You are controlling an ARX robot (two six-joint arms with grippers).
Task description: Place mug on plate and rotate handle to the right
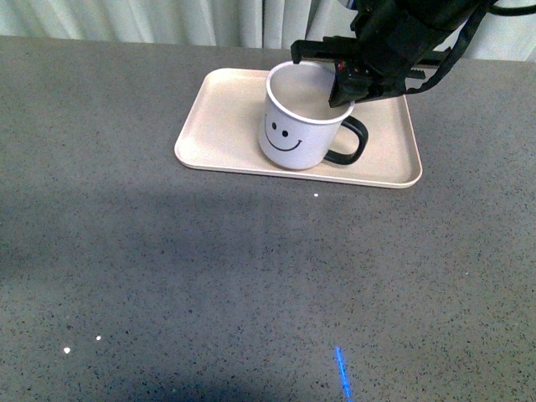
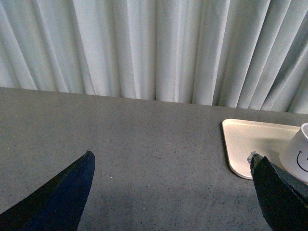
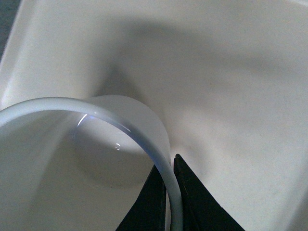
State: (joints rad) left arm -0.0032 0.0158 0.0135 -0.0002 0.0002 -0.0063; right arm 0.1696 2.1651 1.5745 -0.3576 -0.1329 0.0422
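Pretty much at the finish line, judging by this. White enamel-style mug with a black smiley face (image 1: 295, 126), tilted toward its handle side over the flat pale pink rectangular plate (image 1: 222, 117), so placement part not quite done as far as visible. Glossy black C-shaped loop handle (image 1: 352, 141) sticking out just below the right fingers (image 1: 343, 88), on the robot's right side of the mug, smiley face toward the camera. Rotation seemingly there too, or near enough. Maybe a hair toward the front, hard to call.

Right fingers clenched on the mug's rim (image 3: 161, 154). In the wrist shot, thin white wall pinched between the two dark fingers (image 3: 197, 207), one inside the cup, one outside, no gap showing. Bare plate floor just behind them, nothing else close by.

Over on the other side, left fingers (image 2: 57, 202) spread wide, gripping nothing, hanging over the bare grey speckled surface (image 2: 144, 144). Corner of the plate (image 2: 250, 139) just beside one of them, a sliver of the mug (image 2: 298, 154) past that. Not involved in anything right now.

Left to do, at a guess: set the mug level, let go of the rim and lift clear without nudging the mug or swinging the handle off line. Worth watching that inner finger on the way out, easy to drag the wall and twist a light cup.
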